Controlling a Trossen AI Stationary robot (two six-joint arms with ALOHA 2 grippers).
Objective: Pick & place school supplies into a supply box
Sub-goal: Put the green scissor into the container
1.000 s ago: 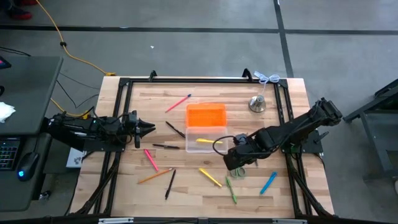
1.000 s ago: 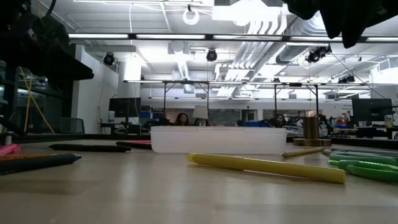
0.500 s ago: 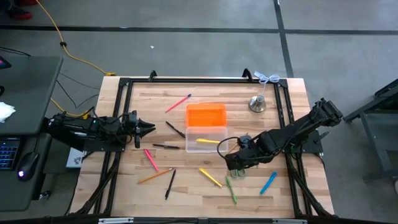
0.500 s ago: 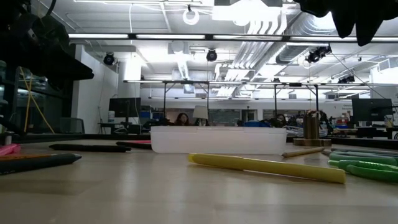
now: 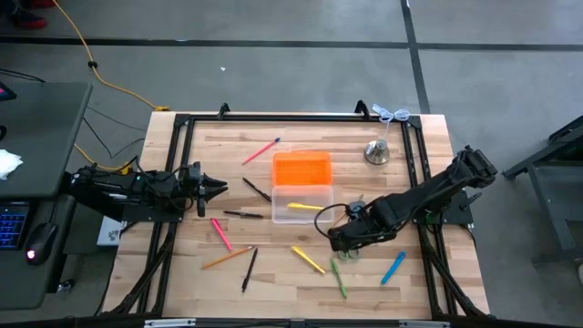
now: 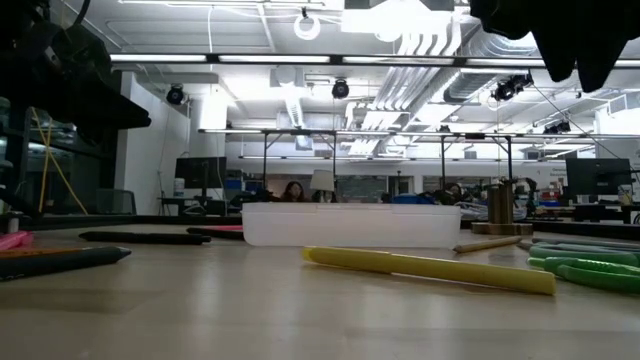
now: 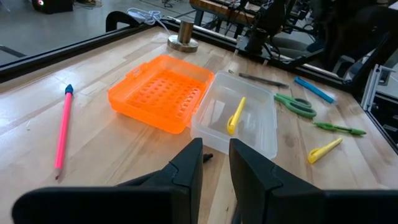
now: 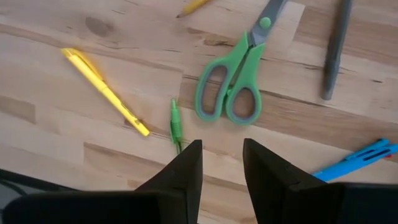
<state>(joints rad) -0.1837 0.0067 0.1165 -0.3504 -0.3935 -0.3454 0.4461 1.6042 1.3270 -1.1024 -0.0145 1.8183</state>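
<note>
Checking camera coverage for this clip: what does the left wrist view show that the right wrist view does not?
Only the left wrist view: the supply box with its orange lid open, a yellow pen inside, the pink pencil, the bell.
Both: a gray pen, the green scissors, a loose yellow pen, the blue pen.

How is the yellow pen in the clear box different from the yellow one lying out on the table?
The yellow pen in the box is already stowed inside the clear supply box; the yellow pen on the table lies loose on bare wood. The boxed one lies nearly crosswise, the loose one clearly diagonal. Both are slim and yellow.
</note>
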